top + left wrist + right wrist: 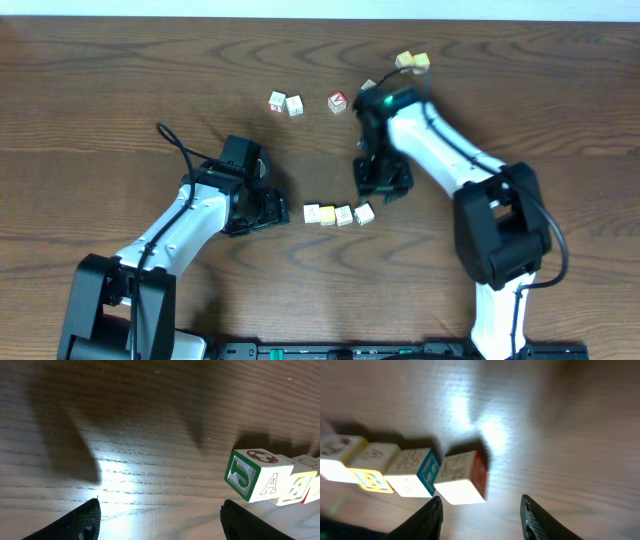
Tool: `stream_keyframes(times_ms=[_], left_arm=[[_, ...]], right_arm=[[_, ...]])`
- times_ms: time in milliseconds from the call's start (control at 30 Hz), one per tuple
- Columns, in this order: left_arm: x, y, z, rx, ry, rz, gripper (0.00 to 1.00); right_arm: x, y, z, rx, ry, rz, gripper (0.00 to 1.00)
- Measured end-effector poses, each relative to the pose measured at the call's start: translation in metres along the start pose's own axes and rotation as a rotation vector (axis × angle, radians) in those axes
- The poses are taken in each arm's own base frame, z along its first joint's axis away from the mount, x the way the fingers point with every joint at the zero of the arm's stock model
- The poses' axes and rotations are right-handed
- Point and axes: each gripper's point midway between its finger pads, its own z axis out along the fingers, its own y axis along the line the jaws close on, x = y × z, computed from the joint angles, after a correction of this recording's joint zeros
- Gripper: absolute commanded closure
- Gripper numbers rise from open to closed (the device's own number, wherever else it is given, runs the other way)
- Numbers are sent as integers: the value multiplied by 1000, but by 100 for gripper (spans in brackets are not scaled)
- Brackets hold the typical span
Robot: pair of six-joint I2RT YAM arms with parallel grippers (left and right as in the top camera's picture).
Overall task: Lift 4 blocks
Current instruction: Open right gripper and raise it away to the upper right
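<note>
the blocks [328, 215] lie in a row, unlifted. your left gripper [160, 522] and right gripper [481, 517] both gape empty. you likely need to pinch the row's ends next.

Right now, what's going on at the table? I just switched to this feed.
The four blocks lie in a row on the table, none lifted yet. The left pincer is open and empty near the row's left end. The right pincer is open at the other end, close to the last block but not gripping it. Farther back, other cubes sit apart from both arms.
</note>
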Motion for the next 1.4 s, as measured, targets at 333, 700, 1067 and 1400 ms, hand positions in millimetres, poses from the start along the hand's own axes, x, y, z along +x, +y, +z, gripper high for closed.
stream_keyframes(times_ms=[333, 700, 1067, 1400], left_arm=[[0, 0, 0, 0, -1, 0, 23], [-2, -1, 0, 5, -9, 3, 23], [-5, -2, 0, 9, -22, 7, 23], [11, 13, -1, -63, 40, -17, 24]], right_arm=[[-58, -81, -68, -38, -180, 93, 18], [-70, -165, -81, 75, -243, 223, 1], [-65, -143, -78, -31, -209, 239, 1], [-33, -109, -106, 36, -230, 201, 1]])
